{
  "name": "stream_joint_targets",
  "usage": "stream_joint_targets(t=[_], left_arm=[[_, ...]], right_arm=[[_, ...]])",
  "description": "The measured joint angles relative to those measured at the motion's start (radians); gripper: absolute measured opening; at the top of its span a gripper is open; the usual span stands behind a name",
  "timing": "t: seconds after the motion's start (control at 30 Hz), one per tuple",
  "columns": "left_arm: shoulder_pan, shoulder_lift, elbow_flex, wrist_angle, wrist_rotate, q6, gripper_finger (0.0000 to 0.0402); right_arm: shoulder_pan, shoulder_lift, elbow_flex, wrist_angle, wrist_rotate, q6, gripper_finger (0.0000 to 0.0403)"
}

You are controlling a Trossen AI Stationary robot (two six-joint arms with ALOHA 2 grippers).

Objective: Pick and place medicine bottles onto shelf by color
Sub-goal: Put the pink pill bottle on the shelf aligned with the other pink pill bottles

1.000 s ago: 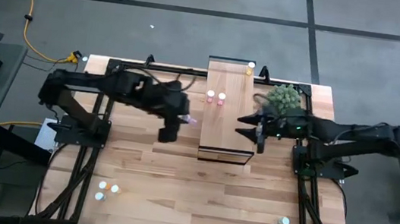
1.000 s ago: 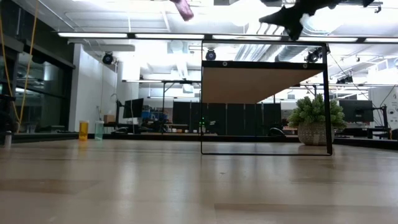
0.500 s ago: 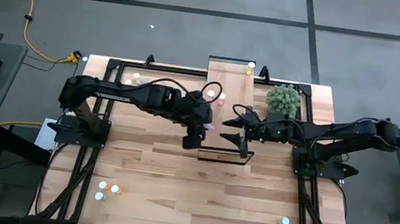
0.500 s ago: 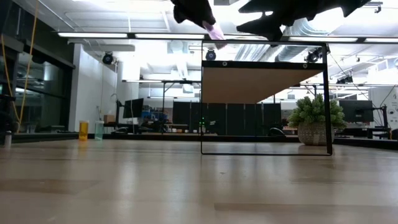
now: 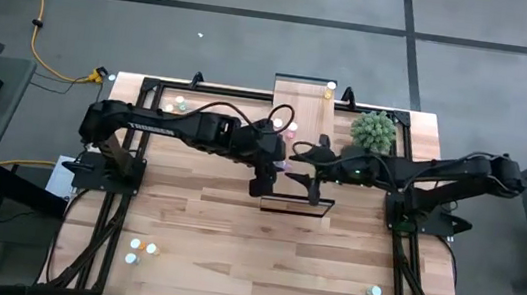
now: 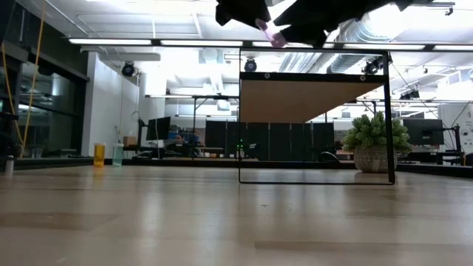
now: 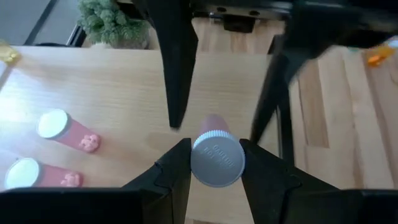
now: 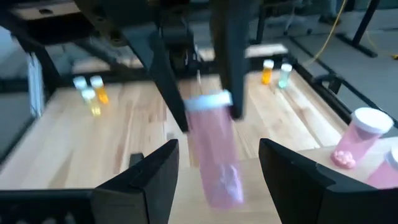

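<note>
The left gripper [image 7: 214, 163] clamps a pink bottle [image 7: 216, 154] above the shelf [image 5: 297, 204]. The right gripper [image 8: 217, 168] faces it, spread wide and empty. Two pink bottles [image 7: 62, 131] lie on the shelf.

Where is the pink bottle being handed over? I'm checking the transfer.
In the high view, the pink bottle is held in the left pincer above the shelf, with the open right pincer facing it.

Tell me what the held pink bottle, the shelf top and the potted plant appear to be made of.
Pink bottle: likely translucent plastic, light passing through its body, with an opaque white ribbed cap; the left hand grips it. Shelf: pale wood or wood-look board with visible grain, matte, on a thin dark frame, probably metal. Potted plant: foliage looks stiff and uniform, possibly artificial; its pot looks woven.
</note>
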Motion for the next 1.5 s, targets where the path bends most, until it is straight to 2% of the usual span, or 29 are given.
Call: stream_joint_targets(t=[0.2, 0.4, 1.0, 1.5], left_arm=[[0.007, 0.009, -0.001, -0.002, -0.007, -0.009, 0.0114], [0.007, 0.012, -0.002, -0.007, -0.007, -0.028, 0.0114], [0.007, 0.012, -0.002, -0.006, -0.025, -0.034, 0.0114], [0.007, 0.012, -0.002, -0.005, -0.033, -0.027, 0.0114]], right_arm=[[-0.009, 0.091, 0.118, -0.155, 0.007, -0.014, 0.0213], [-0.009, 0.118, 0.173, -0.197, 0.009, -0.014, 0.0212], [-0.009, 0.118, 0.176, -0.220, 0.026, -0.014, 0.0128], [-0.009, 0.118, 0.178, -0.237, 0.026, -0.034, 0.0121]])
